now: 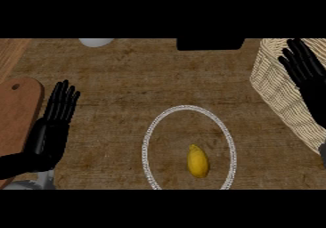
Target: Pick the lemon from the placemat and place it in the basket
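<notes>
The small yellow oval lemon point(197, 161) lay low in the head view, resting inside the round placemat with the pale beaded rim point(147, 142), a little right of the mat's centre and toward its near edge. Its long axis ran nearly straight away from the robot, tipped only slightly, so its narrow ends pointed fore and aft and its broad flanks faced left and right. Up and to the right stood the pale woven wicker basket point(277, 89), its near wall just beyond the mat's rim. The black right hand point(309, 78) hovered over that basket with its fingers straight and spread, holding nothing; the lemon lay below and to its left, across the basket's wall. The black left hand point(54, 120) was likewise flat and empty at the view's left, beside the reddish-brown wooden cutting board point(14, 116), well apart from the mat. Judged from the view, the right hand seemed somewhat nearer the lemon, though heights were hard to read from so steep an angle. A pale rounded object point(95, 42) and a dark block point(209, 43) sat at the counter's far edge; neither could be identified.
</notes>
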